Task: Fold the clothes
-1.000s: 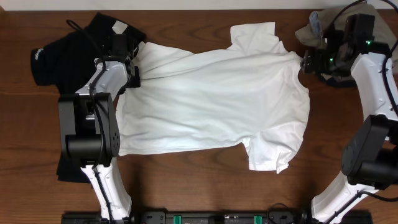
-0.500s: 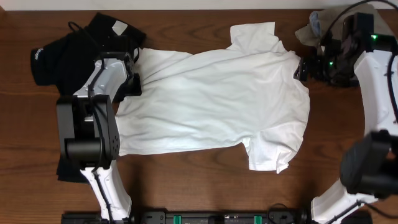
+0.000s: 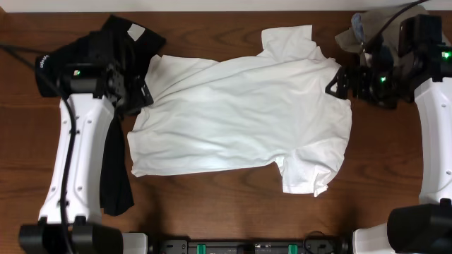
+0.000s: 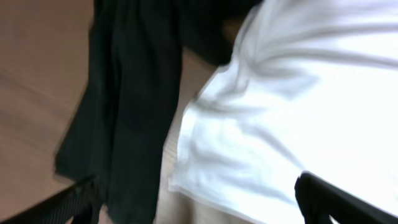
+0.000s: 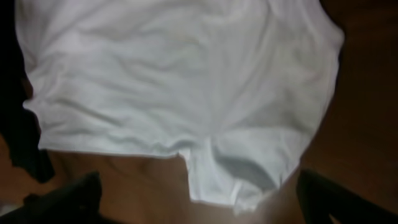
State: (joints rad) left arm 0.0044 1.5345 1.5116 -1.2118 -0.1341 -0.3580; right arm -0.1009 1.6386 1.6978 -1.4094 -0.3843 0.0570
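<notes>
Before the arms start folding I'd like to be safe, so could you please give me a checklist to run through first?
1. Left gripper open, empty: ok.
2. Right gripper open, empty: ok.
3. White short-sleeved T-shirt wholly on the brown wooden table: ok.
4. T-shirt smooth: not ok, creased across the body.
5. Black short-sleeved shirt clear of it: not ok, abuts its hem corner.
</notes>
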